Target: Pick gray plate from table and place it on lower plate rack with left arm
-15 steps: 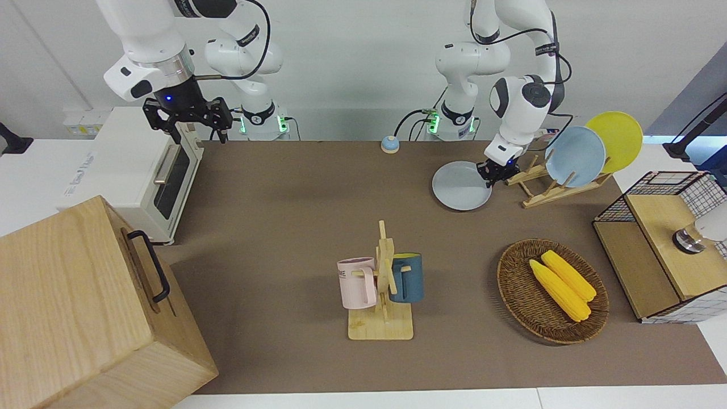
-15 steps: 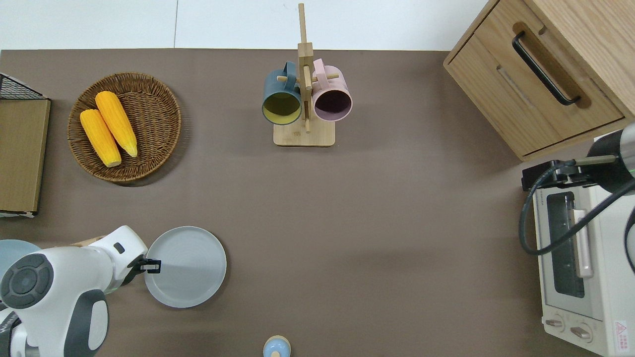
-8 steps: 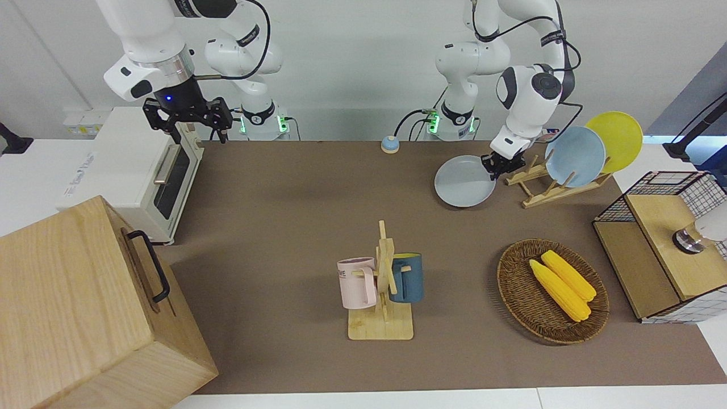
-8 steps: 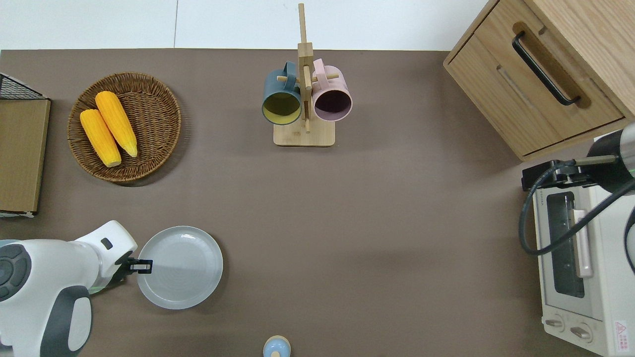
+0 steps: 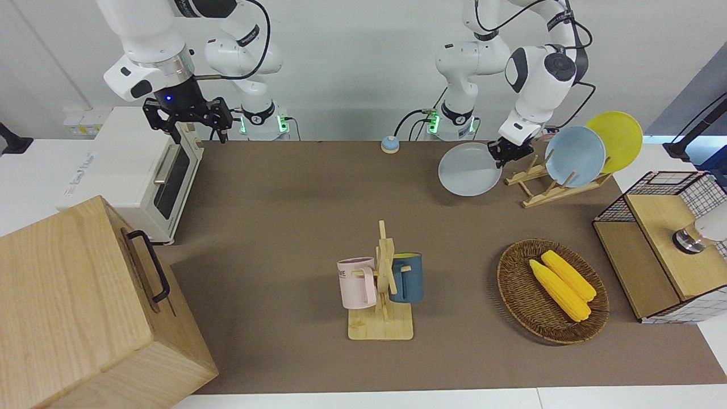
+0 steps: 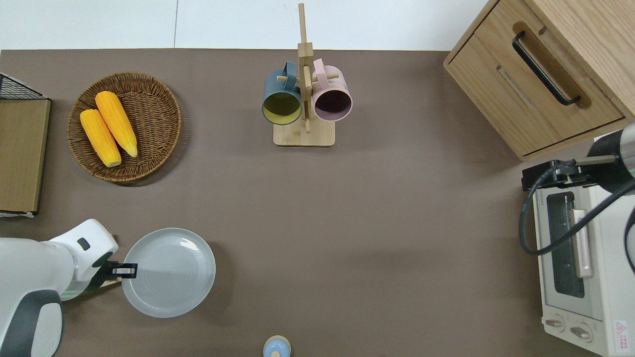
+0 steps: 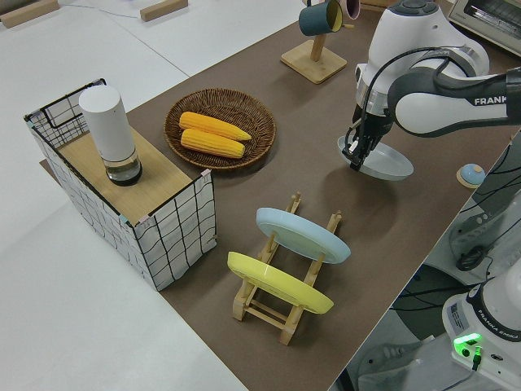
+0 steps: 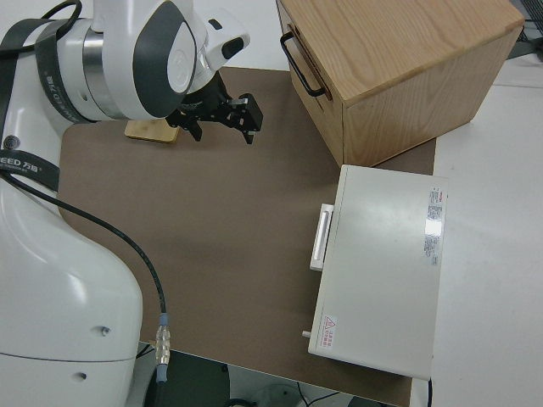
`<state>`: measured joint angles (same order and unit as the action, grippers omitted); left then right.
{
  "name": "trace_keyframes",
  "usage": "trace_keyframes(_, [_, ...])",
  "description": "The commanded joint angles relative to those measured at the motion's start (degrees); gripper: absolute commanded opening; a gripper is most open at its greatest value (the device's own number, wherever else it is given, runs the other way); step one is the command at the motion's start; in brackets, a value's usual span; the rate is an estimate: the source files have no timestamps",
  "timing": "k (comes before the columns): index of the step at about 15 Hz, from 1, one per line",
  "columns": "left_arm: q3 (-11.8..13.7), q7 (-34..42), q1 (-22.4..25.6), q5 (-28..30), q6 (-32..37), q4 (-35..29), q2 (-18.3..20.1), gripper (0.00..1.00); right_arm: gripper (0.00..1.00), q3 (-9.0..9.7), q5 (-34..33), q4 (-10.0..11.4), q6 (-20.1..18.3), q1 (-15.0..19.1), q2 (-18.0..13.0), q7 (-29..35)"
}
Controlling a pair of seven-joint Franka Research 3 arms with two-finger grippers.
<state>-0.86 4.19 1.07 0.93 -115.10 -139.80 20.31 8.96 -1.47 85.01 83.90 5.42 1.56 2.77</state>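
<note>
While clamped on the gray plate's (image 6: 168,272) rim, the left claw (image 6: 124,270) holds it above the table (image 6: 347,223).

"FRANKA" on the left arm (image 7: 456,90), partly cut off, other labels unreadable

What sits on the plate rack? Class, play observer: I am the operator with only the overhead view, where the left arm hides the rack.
Observer: The small light-wood plate rack holds a round light-blue plate and a round yellow plate, both leaning in slots.
Operator: Where are the free slots?
Observer: At the rack's end toward the round pale gray plate.
Operator: Is that plate off the table?
Observer: It looks so: the front view shows it tilted above the brown table, gripped at its rim by the left hand.
</note>
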Motion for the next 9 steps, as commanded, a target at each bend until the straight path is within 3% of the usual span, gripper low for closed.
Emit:
trace_keyframes(1, [1.30, -0.59, -0.10, -0.49, 8.03, 5.75, 1.31, 0.00, 0.983, -0.34, 0.15, -0.37, -0.05, -0.42, 0.02, 0.22])
trace_keyframes(5, [1.21, -0.50, -0.01, -1.45, 13.48, 10.24, 1.66, 0.00, 0.983, -0.34, 0.15, -0.37, -0.05, -0.42, 0.02, 0.22])
trace_keyframes(9, [0.25, -4.00, -0.28, -8.30, 16.30, 12.18, 2.54, 0.00, 0.983, -0.34, 0.15, -0.37, -0.05, -0.42, 0.02, 0.22])
